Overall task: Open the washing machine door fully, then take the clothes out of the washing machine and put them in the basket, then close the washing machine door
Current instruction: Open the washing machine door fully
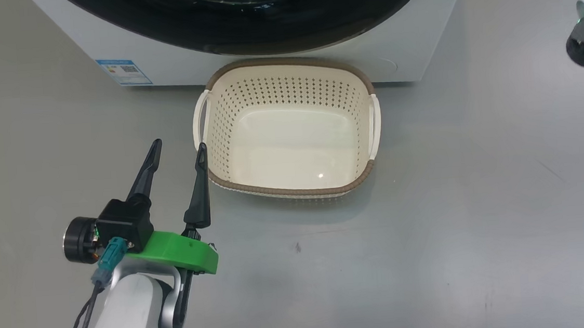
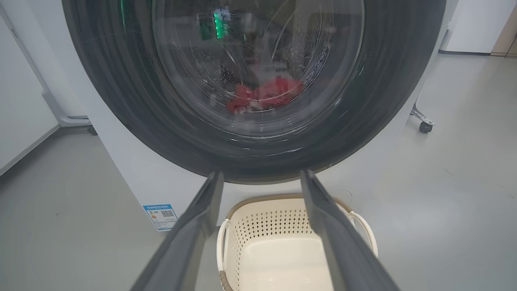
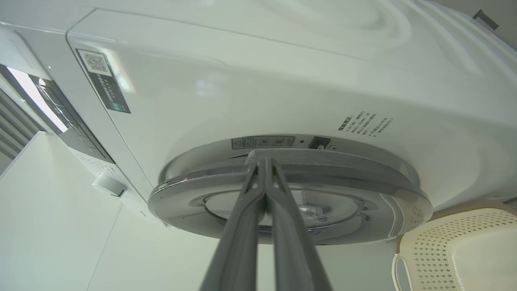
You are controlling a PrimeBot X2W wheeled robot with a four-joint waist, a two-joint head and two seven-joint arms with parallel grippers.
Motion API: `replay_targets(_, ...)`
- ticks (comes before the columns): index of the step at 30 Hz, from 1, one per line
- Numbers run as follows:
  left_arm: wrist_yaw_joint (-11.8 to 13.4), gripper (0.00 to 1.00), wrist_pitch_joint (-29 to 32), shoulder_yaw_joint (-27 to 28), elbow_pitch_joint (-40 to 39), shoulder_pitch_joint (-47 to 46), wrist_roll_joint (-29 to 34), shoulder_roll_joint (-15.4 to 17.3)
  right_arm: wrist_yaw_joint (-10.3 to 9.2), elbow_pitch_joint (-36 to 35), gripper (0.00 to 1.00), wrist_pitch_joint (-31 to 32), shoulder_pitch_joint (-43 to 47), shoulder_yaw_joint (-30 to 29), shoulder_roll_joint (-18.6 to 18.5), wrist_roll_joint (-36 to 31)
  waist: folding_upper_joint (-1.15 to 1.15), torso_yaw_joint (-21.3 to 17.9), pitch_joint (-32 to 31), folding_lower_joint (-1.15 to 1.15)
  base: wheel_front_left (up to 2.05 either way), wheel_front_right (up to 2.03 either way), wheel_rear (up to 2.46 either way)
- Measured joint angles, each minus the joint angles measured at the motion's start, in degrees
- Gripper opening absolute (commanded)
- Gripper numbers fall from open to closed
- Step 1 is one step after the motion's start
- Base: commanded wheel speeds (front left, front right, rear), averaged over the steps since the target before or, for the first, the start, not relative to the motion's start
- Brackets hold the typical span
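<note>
Washer door slightly ajar, red clothes inside the drum.
The large round glossy black washing machine door [image 2: 258, 161] sat slightly ajar on the big white washing machine [image 1: 185, 63], with the bright red clothes [image 2: 264, 95] behind its glass. The small cream perforated plastic basket [image 1: 294, 191] stood on the grey floor [image 1: 432, 226] just before it. The left gripper [image 1: 179, 144] hovered beside the basket, jaws apart. The right gripper [image 3: 263, 161] had its jaws together at the door's rim.

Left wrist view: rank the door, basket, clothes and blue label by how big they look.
1. Door
2. Basket, partly cut off at the bottom edge
3. Clothes, farther back behind the glass, so true size unsure
4. Label
</note>
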Motion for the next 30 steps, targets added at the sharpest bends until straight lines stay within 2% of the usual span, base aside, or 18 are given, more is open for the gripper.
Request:
replay_targets(3, -0.42, 1.00, 0.00, -0.19, -0.05, -0.27, 0.00, -0.05, -0.30, 0.31, 0.00, 0.83, -1.62, 0.09, -0.85, 0.01, 0.00, 0.74, 0.83, 0.00, 0.00, 0.00, 0.00)
replay_targets(9, -0.51, 1.00, 0.00, -0.91, -0.67, -1.35, 0.08, -0.27, -2.70, 1.36, 0.00, 3.68, -5.91, 1.35, -2.94, -0.08, 0.00, 2.94, 3.37, 0.00, 0.00, 0.00, 0.00)
replay_targets(15, -0.99, 1.00, 0.00, -1.89, -1.00, -2.83, 0.08, -0.63, -3.78, 2.35, 0.00, 6.24, -10.29, 2.65, -4.70, -0.47, 0.00, 4.91, 6.05, 0.00, 0.00, 0.00, 0.00)
replay_targets(20, -1.45, 1.00, 0.00, -2.66, -1.37, -4.08, 0.08, -0.93, -4.26, 3.82, 0.00, 7.61, -12.40, 3.07, -6.76, -1.00, 0.00, 6.80, 7.93, 0.01, 0.00, 0.00, 0.00)
replay_targets(30, -1.51, 1.00, 0.00, -3.31, -1.68, -5.26, 0.08, -1.23, -4.30, 5.76, 0.00, 9.57, -16.45, 4.33, -7.94, -1.66, 0.00, 9.98, 10.91, 0.00, 0.00, 0.00, 0.00)
